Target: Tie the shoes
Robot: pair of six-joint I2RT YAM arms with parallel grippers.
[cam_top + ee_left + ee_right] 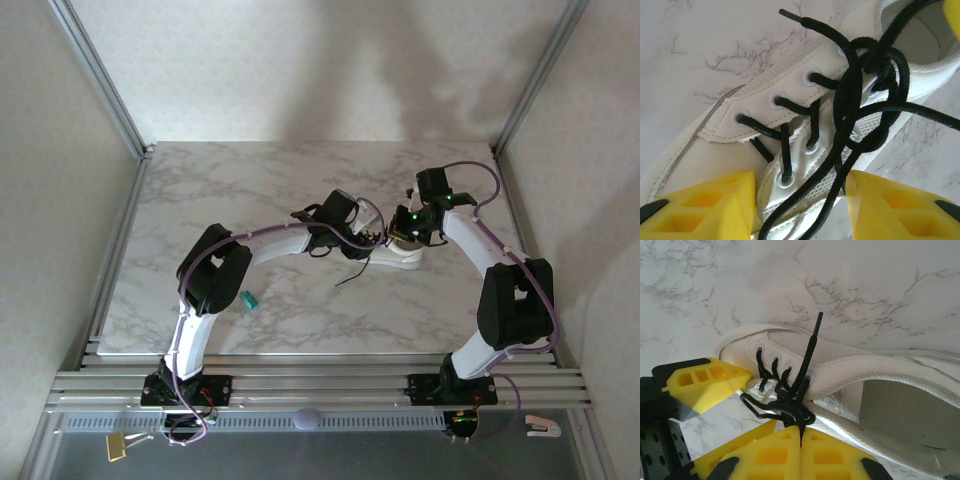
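The white sneaker [402, 262] stands on its sole at the middle right of the marble table. Its black laces [856, 95] are bunched in a tangle over the top eyelets, and one loose end [350, 277] trails onto the table. My left gripper [800, 212] is open, its yellow fingers [705, 207] standing either side of the lower eyelets with two lace strands running between them. My right gripper [801, 437] is shut on a lace strand just above the tangle [790, 407], over the shoe [880, 365]. Both grippers, the left [368, 238] and the right [404, 238], meet over the shoe.
A tiny teal object [248, 299] lies on the table [250, 190] near the left arm's elbow. Metal frame posts and plain walls close in the left, right and back sides. Aluminium rails [320, 385] run along the near edge.
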